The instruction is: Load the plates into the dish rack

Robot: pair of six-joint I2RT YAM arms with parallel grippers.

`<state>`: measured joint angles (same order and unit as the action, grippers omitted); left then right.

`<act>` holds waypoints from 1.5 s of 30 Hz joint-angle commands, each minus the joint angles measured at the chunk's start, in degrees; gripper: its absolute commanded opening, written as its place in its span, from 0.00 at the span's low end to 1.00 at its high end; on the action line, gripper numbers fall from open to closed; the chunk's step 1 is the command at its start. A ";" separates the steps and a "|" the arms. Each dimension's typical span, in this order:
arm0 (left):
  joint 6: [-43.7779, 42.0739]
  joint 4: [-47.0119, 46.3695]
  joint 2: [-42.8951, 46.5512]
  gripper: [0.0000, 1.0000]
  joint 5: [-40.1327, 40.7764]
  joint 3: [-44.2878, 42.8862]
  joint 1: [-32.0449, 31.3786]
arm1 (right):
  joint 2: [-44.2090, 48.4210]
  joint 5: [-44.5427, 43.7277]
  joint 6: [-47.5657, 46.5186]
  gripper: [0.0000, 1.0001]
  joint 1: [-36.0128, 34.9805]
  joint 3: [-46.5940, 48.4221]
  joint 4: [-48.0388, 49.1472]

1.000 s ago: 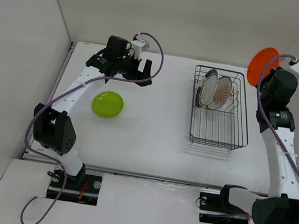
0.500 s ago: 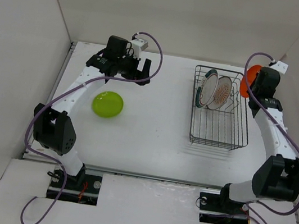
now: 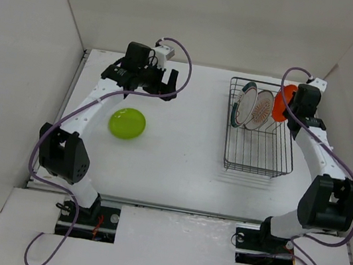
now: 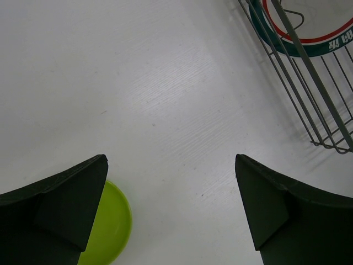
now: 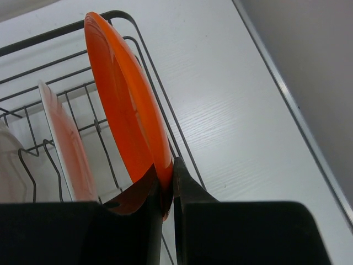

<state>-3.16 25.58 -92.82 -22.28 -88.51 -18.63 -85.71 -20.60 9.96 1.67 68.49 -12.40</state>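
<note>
The orange plate (image 5: pixel 124 94) is pinched at its lower rim between the fingers of the right gripper (image 5: pixel 167 176); it is held on edge, leaning left, at the right side of the dish rack (image 5: pixel 55 34); a patterned plate (image 5: pixel 66 143) is seen standing just beside it among the wires; the white table (image 5: pixel 231 99) is seen beyond.

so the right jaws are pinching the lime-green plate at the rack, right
No, they pinch the orange plate at the dish rack, as the right wrist view shows. The lime-green plate lies on the table.
</note>
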 commanded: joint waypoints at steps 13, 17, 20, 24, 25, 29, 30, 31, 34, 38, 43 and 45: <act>0.43 -1.50 5.01 1.00 9.00 -0.26 0.00 | -3.58 -3.04 1.21 0.12 -4.48 -1.08 3.61; 1.75 -1.50 5.54 1.00 10.95 -0.26 2.72 | -3.58 -3.04 1.73 0.33 -4.48 -1.08 3.61; 2.28 -2.12 5.54 1.00 11.91 1.05 5.00 | -2.36 -4.10 1.73 0.48 -4.48 -1.08 3.61; 0.09 -3.26 5.54 1.00 11.38 2.73 8.43 | -0.95 -5.06 2.26 0.55 -3.96 0.15 3.09; -0.53 -3.26 5.54 1.00 11.38 3.77 8.96 | -0.43 -5.06 2.26 0.55 -3.35 0.68 2.39; -2.64 -3.78 5.53 1.00 13.58 9.22 11.94 | 2.30 -7.78 3.58 0.66 -2.29 2.44 -1.04; -3.43 -3.79 5.54 1.00 14.19 10.62 13.95 | 3.00 -8.31 4.19 0.68 -2.29 3.14 -1.74; -4.30 -3.79 5.54 1.00 14.20 12.99 15.11 | 3.88 -9.19 4.19 0.69 -2.29 3.14 -3.05; -6.33 -3.79 5.54 1.00 13.50 17.12 19.94 | 8.97 -8.50 4.72 0.76 -2.29 3.14 -3.59; -12.82 -2.73 4.84 1.00 8.93 21.97 24.25 | 16.88 10.88 -1.33 0.79 -2.29 -0.89 3.06; -16.61 -2.73 -0.86 1.00 4.02 24.09 28.99 | 19.35 37.61 -5.73 0.79 -4.21 1.38 3.61; -17.14 -1.86 -3.50 1.00 1.12 22.43 30.40 | 19.35 44.84 -6.26 0.79 -6.58 1.99 4.14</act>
<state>-16.84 23.05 -93.67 -15.38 -65.12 9.93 -65.49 5.93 6.85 -2.33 68.75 -10.87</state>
